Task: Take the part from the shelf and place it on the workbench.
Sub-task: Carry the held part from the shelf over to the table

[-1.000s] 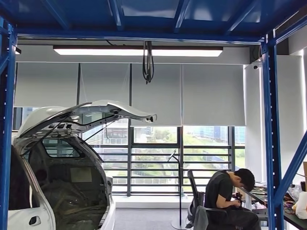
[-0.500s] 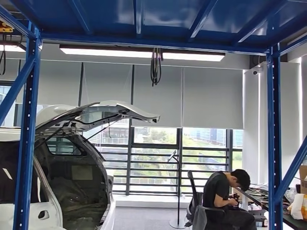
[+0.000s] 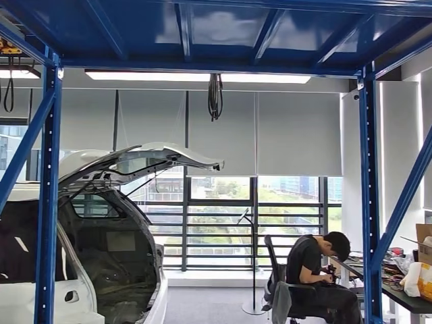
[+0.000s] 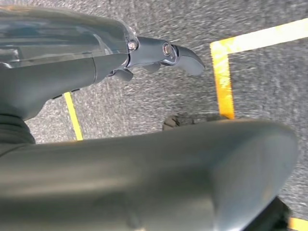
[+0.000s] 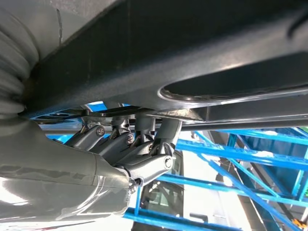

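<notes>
A long dark part [image 5: 218,43] is held by the right hand [image 5: 138,149]. Its fingers [image 5: 152,161] are curled up together and pressed against the part's underside. The part is carried up in that hand, clear of both shelf and counter, and blue shelf beams [image 5: 232,154] are seen behind it. No marking can be made out on the part.

The left hand [image 4: 109,53] is held over grey floor [image 4: 145,101] marked with yellow tape [image 4: 223,72]. Its fingers [image 4: 181,53] are held close together and slightly bent, and nothing is seen gripped by them.

In the head view, the scene is framed by the blue shelf posts [image 3: 48,202] and a blue deck overhead. A white car [image 3: 30,297] is parked on the left with its hatch [image 3: 152,156] raised. A strip light [image 3: 198,76] and a loop of black cable [image 3: 214,98] are hung from the ceiling before grey blinds [image 3: 295,135].

A person [image 3: 310,270] is seated on a chair [image 3: 275,270] at the right, bent over a cluttered counter [image 3: 408,297]. A brown carton [image 3: 424,237] and a pale bag [image 3: 420,280] are set on it. Any print on them is too small to be read.
</notes>
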Robot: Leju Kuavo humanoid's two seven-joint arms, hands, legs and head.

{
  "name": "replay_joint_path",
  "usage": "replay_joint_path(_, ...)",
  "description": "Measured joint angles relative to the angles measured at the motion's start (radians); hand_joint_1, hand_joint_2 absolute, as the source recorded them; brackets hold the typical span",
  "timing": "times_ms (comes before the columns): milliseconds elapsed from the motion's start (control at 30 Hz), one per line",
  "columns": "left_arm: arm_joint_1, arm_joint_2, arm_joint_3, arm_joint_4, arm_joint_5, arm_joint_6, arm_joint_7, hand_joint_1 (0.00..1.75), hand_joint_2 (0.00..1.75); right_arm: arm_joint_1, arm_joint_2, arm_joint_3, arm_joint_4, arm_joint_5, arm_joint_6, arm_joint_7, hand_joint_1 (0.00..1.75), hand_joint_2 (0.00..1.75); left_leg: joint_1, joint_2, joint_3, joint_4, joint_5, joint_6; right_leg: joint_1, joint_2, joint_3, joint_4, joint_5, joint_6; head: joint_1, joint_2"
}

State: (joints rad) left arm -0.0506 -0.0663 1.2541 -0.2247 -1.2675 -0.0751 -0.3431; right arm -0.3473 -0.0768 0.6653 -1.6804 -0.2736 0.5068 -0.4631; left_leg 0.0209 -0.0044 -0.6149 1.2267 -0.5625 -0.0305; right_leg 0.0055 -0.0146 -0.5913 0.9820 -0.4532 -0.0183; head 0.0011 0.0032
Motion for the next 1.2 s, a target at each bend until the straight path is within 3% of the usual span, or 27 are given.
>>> replay_joint_path(33, -0.001, 0.001, 0.000, 0.000, 0.000, 0.000, -0.001, 0.00, 1.75, 0.000, 0.000, 0.000, 0.000, 0.000, 0.001, 0.000, 1.75, 1.75, 0.004, 0.000, 0.047, -0.066, 0.015, -0.007, -0.002, 0.000, -0.018, 0.014, 0.003, 0.005, 0.000, 0.000)
replay_joint_path(100, -0.003, 0.001, 0.000, 0.000, -0.001, 0.000, -0.004, 0.00, 1.75, -0.001, 0.001, 0.000, -0.003, -0.002, 0.002, -0.001, 1.75, 1.75, 0.006, -0.002, 0.116, -0.178, 0.007, -0.003, -0.003, 0.002, -0.046, 0.041, 0.010, 0.017, 0.000, 0.000)
replay_joint_path(133, -0.004, 0.001, -0.001, 0.000, -0.001, 0.000, -0.005, 0.00, 1.75, -0.001, 0.001, -0.001, -0.005, -0.002, 0.003, -0.002, 1.75, 1.75, 0.004, -0.004, 0.129, -0.204, -0.004, 0.004, -0.002, 0.002, -0.055, 0.049, 0.016, 0.024, 0.000, 0.000)
replay_joint_path(200, -0.003, 0.001, -0.001, 0.000, -0.002, 0.000, -0.006, 0.00, 1.75, -0.001, 0.001, -0.001, -0.006, -0.003, 0.004, -0.003, 1.75, 1.75, 0.001, -0.003, 0.122, -0.208, -0.001, 0.025, -0.004, 0.003, -0.064, 0.054, 0.027, 0.036, 0.000, 0.000)
replay_joint_path(233, -0.002, 0.001, 0.000, 0.000, -0.002, 0.001, -0.006, 0.00, 1.75, -0.001, 0.001, -0.001, -0.006, -0.003, 0.005, -0.004, 1.75, 1.75, 0.001, -0.001, 0.115, -0.207, 0.007, 0.036, -0.006, 0.004, -0.069, 0.060, 0.016, 0.042, 0.000, 0.000)
replay_joint_path(300, -0.003, 0.002, 0.000, 0.000, -0.002, 0.001, -0.006, 0.00, 1.75, 0.000, 0.000, -0.002, -0.007, -0.004, 0.005, -0.006, 1.75, 1.75, 0.000, 0.004, 0.094, -0.208, 0.027, 0.056, -0.010, 0.005, -0.089, 0.123, -0.060, 0.053, 0.000, 0.000)
replay_joint_path(367, -0.004, 0.003, 0.000, 0.000, -0.003, 0.002, -0.006, 0.00, 1.75, 0.000, 0.000, -0.002, -0.007, -0.005, 0.006, -0.008, 1.75, 1.75, -0.005, 0.006, 0.067, -0.207, 0.049, 0.065, -0.011, 0.005, -0.116, 0.249, -0.157, 0.058, 0.000, 0.000)
replay_joint_path(400, -0.004, 0.003, 0.000, 0.000, -0.003, 0.002, -0.006, 0.00, 1.75, 0.001, 0.000, -0.002, -0.007, -0.005, 0.006, -0.009, 1.75, 1.75, -0.008, 0.006, 0.052, -0.207, 0.060, 0.066, -0.011, 0.005, -0.122, 0.306, -0.179, 0.058, 0.000, 0.000)
replay_joint_path(433, -0.003, 0.003, 0.000, 0.000, -0.004, 0.002, -0.006, 0.00, 1.75, 0.002, 0.000, -0.002, -0.007, -0.006, 0.006, -0.009, 1.75, 1.75, -0.011, 0.007, 0.038, -0.206, 0.071, 0.068, -0.010, 0.005, -0.115, 0.336, -0.177, 0.056, 0.000, 0.000)
replay_joint_path(467, -0.003, 0.003, 0.000, 0.000, -0.004, 0.002, -0.006, 0.00, 1.75, 0.002, 0.001, -0.002, -0.007, -0.007, 0.007, -0.010, 1.75, 1.75, -0.016, 0.008, 0.024, -0.206, 0.082, 0.069, -0.009, 0.006, -0.092, 0.331, -0.157, 0.052, 0.000, 0.000)
replay_joint_path(533, -0.004, 0.003, 0.000, 0.000, -0.007, 0.002, -0.006, 0.00, 1.75, 0.002, 0.001, -0.004, -0.011, -0.005, 0.009, -0.017, 1.75, 1.75, -0.022, 0.007, 0.000, -0.205, 0.103, 0.069, -0.001, 0.011, 0.006, 0.219, -0.109, 0.031, 0.000, 0.000)
replay_joint_path(600, -0.003, 0.003, 0.000, 0.000, -0.011, 0.002, -0.006, 0.00, 1.75, -0.001, 0.001, -0.008, -0.019, 0.009, 0.012, -0.025, 1.75, 1.75, -0.027, 0.006, -0.013, -0.205, 0.121, 0.065, 0.011, 0.014, 0.118, 0.057, -0.108, 0.009, 0.000, 0.000)
replay_joint_path(667, -0.002, 0.003, 0.000, 0.001, -0.012, 0.002, -0.006, 0.00, 1.75, -0.004, 0.000, -0.010, -0.024, 0.025, 0.014, -0.031, 1.75, 1.75, -0.026, 0.005, -0.022, -0.209, 0.138, 0.055, 0.020, 0.015, 0.164, -0.024, -0.121, 0.001, 0.001, 0.000)
replay_joint_path(733, -0.001, 0.005, -0.001, 0.001, -0.013, 0.002, -0.006, 0.00, 1.75, -0.004, -0.001, -0.011, -0.025, 0.036, 0.016, -0.037, 1.75, 1.75, -0.022, 0.002, -0.031, -0.209, 0.140, 0.045, 0.019, 0.009, 0.157, -0.038, -0.105, -0.007, 0.000, 0.000)
replay_joint_path(767, 0.000, 0.005, -0.001, 0.001, -0.013, 0.002, -0.006, 0.00, 1.75, -0.004, -0.002, -0.011, -0.025, 0.041, 0.017, -0.040, 1.75, 1.75, -0.021, 0.001, -0.038, -0.194, 0.120, 0.040, 0.017, 0.003, 0.150, -0.042, -0.094, -0.014, 0.001, 0.000)
replay_joint_path(800, 0.001, 0.006, 0.000, 0.001, -0.014, 0.002, -0.006, 0.00, 1.75, -0.004, -0.002, -0.011, -0.024, 0.045, 0.017, -0.044, 1.75, 1.75, -0.020, 0.000, -0.050, -0.162, 0.083, 0.036, 0.015, -0.003, 0.141, -0.046, -0.083, -0.019, 0.000, 0.000)
replay_joint_path(867, 0.002, 0.006, 0.000, 0.001, -0.014, 0.002, -0.006, 0.00, 1.75, -0.002, -0.002, -0.011, -0.024, 0.051, 0.018, -0.049, 1.75, 1.75, -0.015, 0.000, -0.085, -0.046, -0.005, 0.025, 0.015, -0.015, 0.119, -0.044, -0.066, -0.023, 0.001, 0.000)
replay_joint_path(900, 0.002, 0.006, 0.000, 0.001, -0.014, 0.001, -0.006, 0.00, 1.75, -0.001, -0.003, -0.011, -0.023, 0.053, 0.019, -0.050, 1.75, 1.75, -0.011, 0.000, -0.100, 0.016, -0.028, 0.019, 0.014, -0.023, 0.108, -0.041, -0.059, -0.022, 0.000, 0.000)
replay_joint_path(933, 0.002, 0.006, 0.000, 0.001, -0.014, 0.001, -0.006, 0.00, 1.75, -0.001, -0.003, -0.011, -0.022, 0.054, 0.019, -0.051, 1.75, 1.75, -0.008, 0.000, -0.105, 0.057, -0.029, 0.013, 0.013, -0.032, 0.096, -0.037, -0.054, -0.020, 0.001, 0.000)
replay_joint_path(967, 0.003, 0.007, 0.000, 0.001, -0.014, 0.001, -0.006, 0.00, 1.75, 0.000, -0.003, -0.011, -0.022, 0.055, 0.020, -0.051, 1.75, 1.75, -0.004, 0.001, -0.095, 0.065, -0.010, 0.007, 0.012, -0.041, 0.084, -0.031, -0.050, -0.017, 0.001, 0.000)
replay_joint_path(1033, 0.003, 0.008, 0.000, 0.001, -0.014, 0.001, -0.006, 0.00, 1.75, 0.000, -0.004, -0.011, -0.021, 0.055, 0.021, -0.051, 1.75, 1.75, 0.004, 0.021, -0.023, -0.030, 0.043, -0.004, 0.008, -0.060, 0.064, -0.013, -0.049, -0.011, 0.001, 0.000)
replay_joint_path(1100, 0.000, 0.009, 0.000, 0.001, -0.014, 0.001, -0.006, 0.00, 1.75, -0.001, -0.004, -0.011, -0.021, 0.056, 0.025, -0.052, 1.75, 1.75, 0.002, 0.059, 0.053, -0.154, 0.054, -0.006, 0.010, -0.077, 0.047, 0.011, -0.053, 0.000, 0.001, 0.000)
replay_joint_path(1133, -0.002, 0.009, 0.000, 0.001, -0.015, 0.000, -0.006, 0.00, 1.75, -0.001, -0.005, -0.011, -0.021, 0.056, 0.027, -0.052, 1.75, 1.75, 0.000, 0.071, 0.071, -0.188, 0.047, -0.001, 0.012, -0.086, 0.041, 0.021, -0.055, 0.006, 0.001, 0.000)
replay_joint_path(1200, -0.001, 0.009, 0.000, 0.001, -0.015, 0.000, -0.006, 0.00, 1.75, -0.003, -0.006, -0.010, -0.021, 0.058, 0.029, -0.053, 1.75, 1.75, -0.003, 0.062, 0.068, -0.201, 0.040, 0.019, 0.013, -0.104, 0.035, 0.030, -0.053, 0.015, 0.001, 0.000)
